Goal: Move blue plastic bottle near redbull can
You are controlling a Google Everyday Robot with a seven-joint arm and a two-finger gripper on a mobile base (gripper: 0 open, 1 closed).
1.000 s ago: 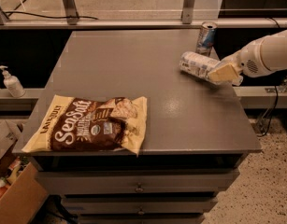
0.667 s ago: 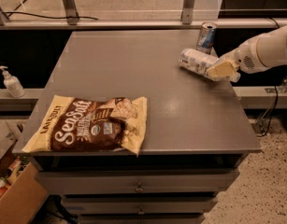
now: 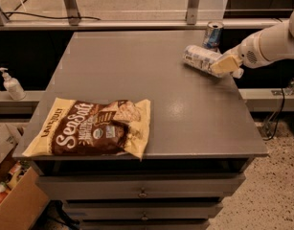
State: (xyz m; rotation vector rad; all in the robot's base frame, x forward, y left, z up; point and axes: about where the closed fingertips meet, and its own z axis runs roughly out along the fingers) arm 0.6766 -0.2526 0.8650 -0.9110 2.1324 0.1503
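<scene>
surface (image 3: pixel 137 71): grey cabinet top. All the action is in the far right corner, so the job looks nearly wrapped up from where I sit. The whole middle and far left are bare if I need room to swing.
chip bag (image 3: pixel 91 128): lying flat at the near left, hanging a bit over the front edge. It's well apart from my corner and not in the way at all.
arm (image 3: pixel 273 42): mine, coming in from the right, over the right edge of the surface.
cardboard box (image 3: pixel 15 202): down on the floor at the near left, nothing to do with this.
bottle (image 3: pixel 199 56): on its side, lying crossways with the cap end toward me. It's already just in front of the can, right up against it as far as I can see. Can't tell if it's resting on the surface or a hair above it.
can (image 3: pixel 213 35): standing upright near the far edge, close to the right corner. There's not much room behind it or to its right, so I'd avoid nudging it that way.
gripper (image 3: pixel 226 64): at the cap end of the bottle, letting go of it by the look of things, right by the right edge.
soap pump (image 3: pixel 11 84): off on a ledge to the left, off the surface, ignore.
what's left: my guess is just finish letting go of the bottle and back out to the right without clipping the can.
</scene>
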